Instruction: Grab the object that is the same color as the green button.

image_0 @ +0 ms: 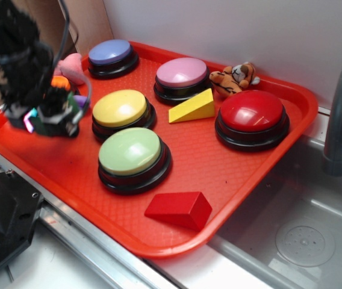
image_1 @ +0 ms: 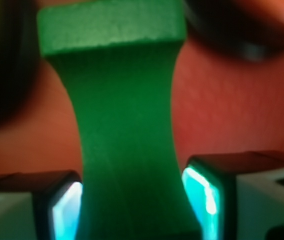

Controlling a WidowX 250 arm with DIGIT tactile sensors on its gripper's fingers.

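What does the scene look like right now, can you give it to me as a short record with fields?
surface: red plastic tray
buttons: blue, pink, yellow, red, and pale-green domed button
target: dark green wooden block, between the gripper fingers
gripper fingers: one on each side of the block; contact cannot be told
loose blocks: yellow wedge, red block
other: small tiger toy at tray's back edge

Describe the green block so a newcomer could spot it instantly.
Start at the red tray and go to its left end, left of the yellow button. There the claw grips the green block, dark green with waisted, inward-curving sides, unlike the yellow wedge or red block.
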